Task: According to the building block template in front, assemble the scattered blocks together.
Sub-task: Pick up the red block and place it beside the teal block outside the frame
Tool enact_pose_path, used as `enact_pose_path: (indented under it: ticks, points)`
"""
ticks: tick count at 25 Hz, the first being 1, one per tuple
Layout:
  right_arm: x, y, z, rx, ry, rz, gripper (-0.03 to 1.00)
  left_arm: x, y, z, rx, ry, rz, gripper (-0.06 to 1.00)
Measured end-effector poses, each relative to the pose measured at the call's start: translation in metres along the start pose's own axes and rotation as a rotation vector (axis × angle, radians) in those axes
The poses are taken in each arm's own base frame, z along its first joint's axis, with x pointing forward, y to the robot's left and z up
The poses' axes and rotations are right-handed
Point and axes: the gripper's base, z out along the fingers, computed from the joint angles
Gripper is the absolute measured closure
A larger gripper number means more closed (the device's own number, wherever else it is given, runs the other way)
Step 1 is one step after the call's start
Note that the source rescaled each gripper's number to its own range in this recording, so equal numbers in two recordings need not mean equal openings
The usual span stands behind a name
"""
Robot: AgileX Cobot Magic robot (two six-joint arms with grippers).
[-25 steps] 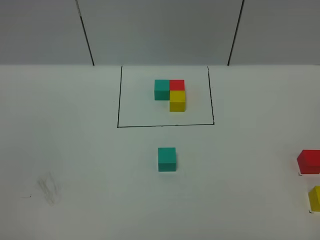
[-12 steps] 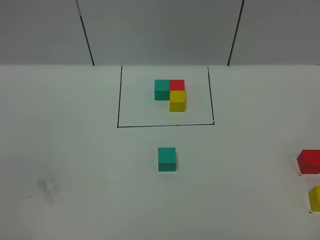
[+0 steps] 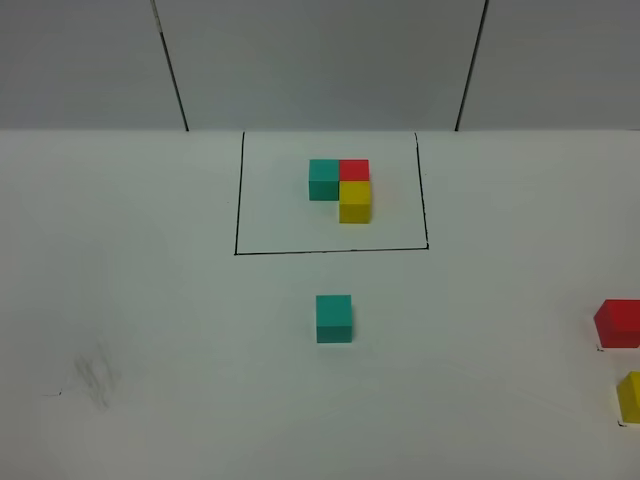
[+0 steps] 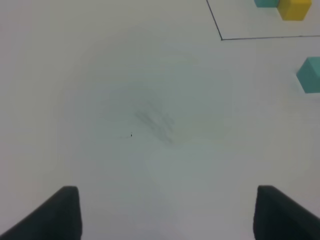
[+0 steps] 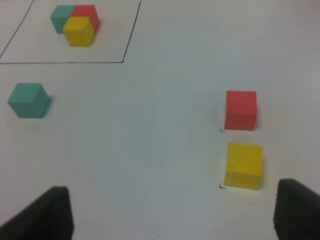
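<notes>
The template (image 3: 340,188) is an L of teal, red and yellow cubes inside a black-lined rectangle at the back middle; it also shows in the right wrist view (image 5: 75,23). The loose teal cube (image 3: 334,318) sits in front of the frame, also in the right wrist view (image 5: 29,100) and the left wrist view (image 4: 311,75). The loose red cube (image 3: 619,323) and yellow cube (image 3: 631,396) sit at the far right edge, clear in the right wrist view as red (image 5: 241,110) and yellow (image 5: 244,165). My left gripper (image 4: 167,212) and right gripper (image 5: 172,212) are open, empty, above bare table.
A white table (image 3: 150,300) with a faint grey smudge (image 3: 97,378) at the front left, also in the left wrist view (image 4: 155,122). A grey back wall (image 3: 320,60) with two dark seams stands behind the table.
</notes>
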Motion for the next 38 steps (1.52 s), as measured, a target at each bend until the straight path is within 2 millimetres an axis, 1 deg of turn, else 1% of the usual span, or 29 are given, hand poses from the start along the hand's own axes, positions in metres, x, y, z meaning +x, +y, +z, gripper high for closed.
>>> enact_pose_path:
  ticks: [5,11,15,17,19,20,23,26,31,35,38]
  points:
    - [0.0,0.0,0.0,-0.005,0.0,0.003,0.32,0.0,0.0,0.0,0.0,-0.002,0.0,0.42]
    - [-0.001,0.005,0.0,-0.052,-0.012,0.031,0.32,0.0,0.0,0.0,0.0,-0.003,0.0,0.42]
    - [-0.003,0.003,-0.001,-0.035,-0.032,0.071,0.32,0.0,0.0,0.0,0.0,-0.003,0.0,0.42]
    - [-0.015,0.001,-0.001,-0.013,-0.086,0.086,0.32,0.0,0.0,0.0,0.0,-0.003,0.0,0.42]
    - [-0.033,0.001,0.004,-0.003,-0.106,0.081,0.32,0.0,0.0,0.0,0.0,-0.002,0.0,0.42]
    - [-0.043,0.0,0.009,0.002,-0.091,0.074,0.32,0.0,0.0,0.0,0.0,-0.002,0.0,0.42]
    - [-0.068,-0.004,0.036,0.022,0.024,0.08,0.32,0.0,0.0,0.0,0.0,-0.002,0.0,0.42]
    - [-0.092,-0.009,0.072,0.048,0.16,0.086,0.32,0.0,0.0,0.0,0.0,-0.002,0.0,0.42]
    - [-0.128,-0.019,0.143,0.069,0.375,0.1,0.32,0.0,0.0,0.0,0.0,-0.002,0.0,0.42]
    - [-0.144,-0.028,0.195,0.083,0.511,0.101,0.32,0.0,0.0,0.0,0.0,-0.002,0.0,0.42]
    - [-0.145,-0.035,0.229,0.093,0.606,0.105,0.32,0.0,0.0,0.0,0.0,-0.002,0.0,0.42]
